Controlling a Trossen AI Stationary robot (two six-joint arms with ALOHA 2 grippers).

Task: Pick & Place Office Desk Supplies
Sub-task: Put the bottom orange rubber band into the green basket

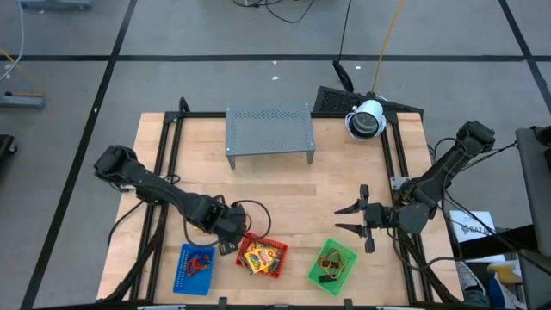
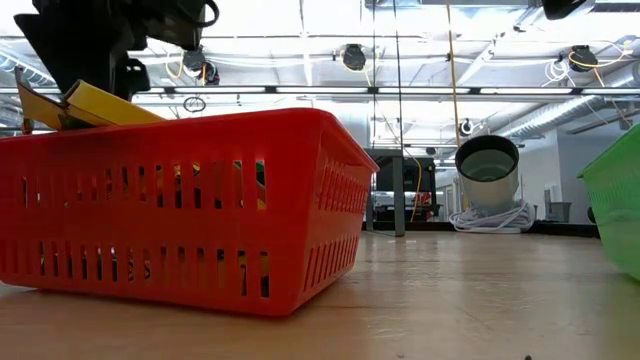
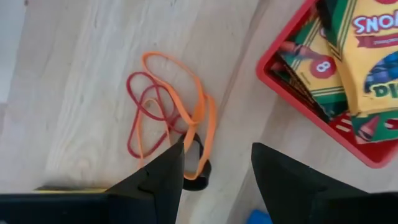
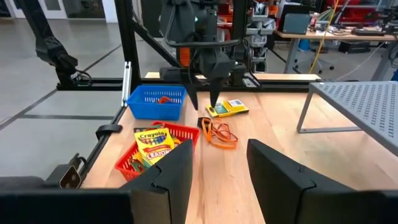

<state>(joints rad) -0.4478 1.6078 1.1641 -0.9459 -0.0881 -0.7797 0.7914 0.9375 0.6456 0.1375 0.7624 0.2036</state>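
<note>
Orange and red rubber-band loops (image 3: 168, 112) lie flat on the wood beside the red tray (image 3: 292, 93), with a small dark clip (image 3: 196, 182) at their near end. My left gripper (image 3: 214, 168) hangs open just above them, pointing down; the right wrist view shows it (image 4: 205, 102) over the bands (image 4: 219, 134). Yellow crayon packets (image 3: 367, 56) lie stacked in the red tray (image 1: 263, 257). Another yellow packet (image 4: 227, 109) lies flat on the table behind the bands. My right gripper (image 1: 353, 220) waits open at the table's right, fingers level, with nothing between them.
A blue tray (image 1: 196, 269) sits at the near left, with a few small red and orange items in it. A green tray (image 1: 331, 267) sits at the near right, holding bands. The grey perforated rack (image 1: 269, 131) stands at the far middle. Bare wood lies between the rack and the trays.
</note>
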